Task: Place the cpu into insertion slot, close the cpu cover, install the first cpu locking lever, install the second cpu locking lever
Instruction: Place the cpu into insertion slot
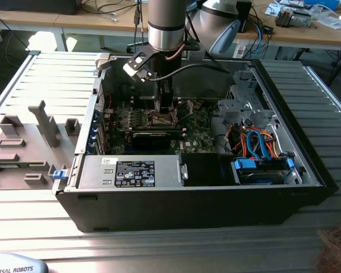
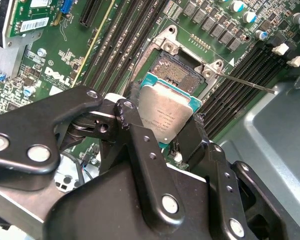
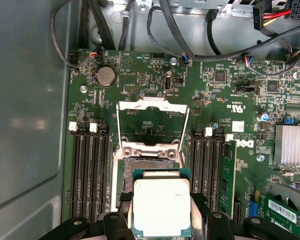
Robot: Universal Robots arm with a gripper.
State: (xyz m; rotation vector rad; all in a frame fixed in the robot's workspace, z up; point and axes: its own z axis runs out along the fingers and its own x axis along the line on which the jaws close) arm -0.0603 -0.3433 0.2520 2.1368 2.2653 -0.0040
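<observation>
Gripper (image 2: 163, 119) fingers clamp the cpu (image 3: 161, 207) by its edges, over the bare socket (image 3: 140, 163); cpu cover (image 3: 152, 104) stands open beyond the fingertips.

light: bright daylight | glare: table (image 1: 62, 74) | shadow: inside computer case (image 1: 187, 210)

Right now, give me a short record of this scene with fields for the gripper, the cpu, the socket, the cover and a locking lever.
gripper: shut on the cpu, down inside the open computer case
cpu: silver top showing, gripped at two opposite edges, not yet seated
socket: contacts bare, partly hidden behind the cpu
cpu cover: open, folded back from the socket
locking lever: thin rod, unlatched, angled out across the memory slots
</observation>
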